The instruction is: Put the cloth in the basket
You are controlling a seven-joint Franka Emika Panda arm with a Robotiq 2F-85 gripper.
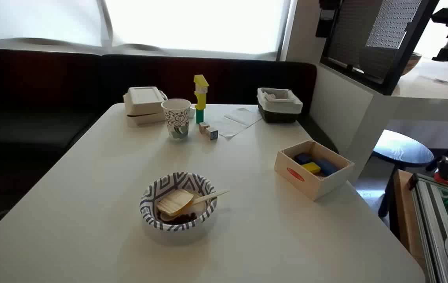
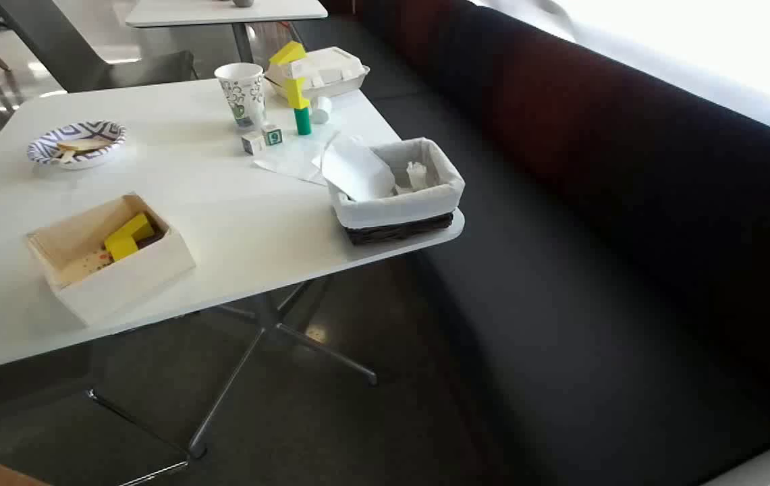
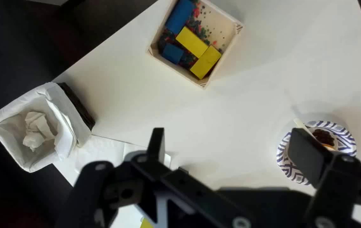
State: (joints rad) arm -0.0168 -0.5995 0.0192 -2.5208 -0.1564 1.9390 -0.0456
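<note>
"How does the claw (image 3: 231,151) stand?"

"Spread wide, its fingers (image 3: 305,155) far apart and holding nothing; in the wrist view one covers part of the patterned bowl (image 3: 345,137)."

"Is that crumpled white cloth (image 3: 39,126) inside the basket (image 2: 399,231)?"

"Yes, and a flat white sheet (image 2: 358,169) leans against the rim. More thin sheets (image 1: 229,126) lie on the desk (image 1: 247,169) just beside the basket. Which piece counts as the task's cloth, I can't tell."

"And around them?"

"A wooden box (image 1: 304,183) with coloured blocks (image 3: 192,41), a paper cup (image 1: 178,122), a block tower (image 1: 200,99) and a white food container (image 1: 145,98)."
</note>
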